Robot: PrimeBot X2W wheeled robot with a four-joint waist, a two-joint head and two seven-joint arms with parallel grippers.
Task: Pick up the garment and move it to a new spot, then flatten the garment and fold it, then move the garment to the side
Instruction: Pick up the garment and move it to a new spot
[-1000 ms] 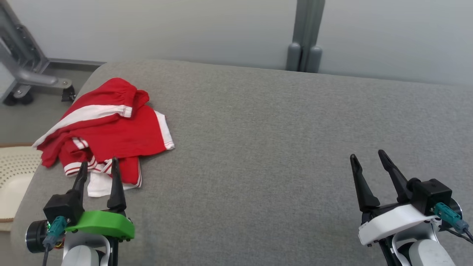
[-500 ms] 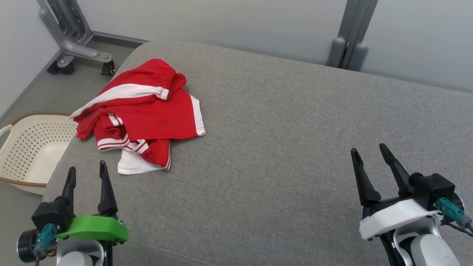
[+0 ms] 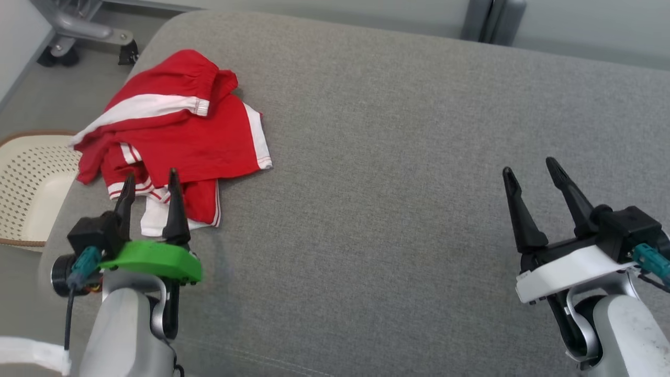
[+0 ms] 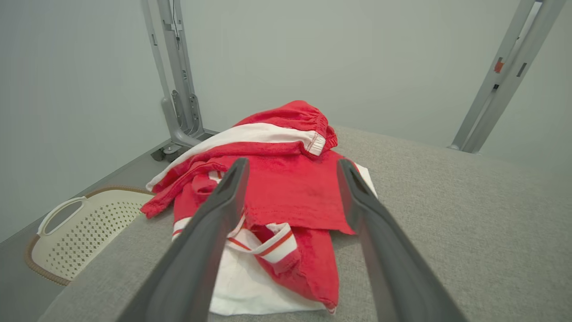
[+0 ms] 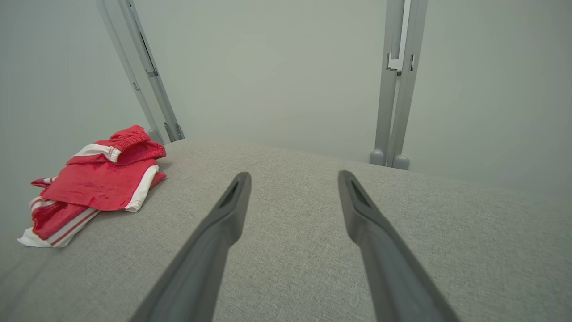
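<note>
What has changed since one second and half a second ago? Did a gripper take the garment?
The head camera shifted, so the whole view moved. Since half a second ago the left gripper has come forward: its open fingers now reach over the near edge of the red garment, gripping nothing. Unchanged: the garment's crumpled shape on the grey cushion; the right gripper, open over bare fabric.

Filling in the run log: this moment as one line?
phase: pre-grasp | garment: crumpled, unheld, on left end of grey cushion | left gripper: open, aimed at garment | right gripper: open, over bare cushion
</note>
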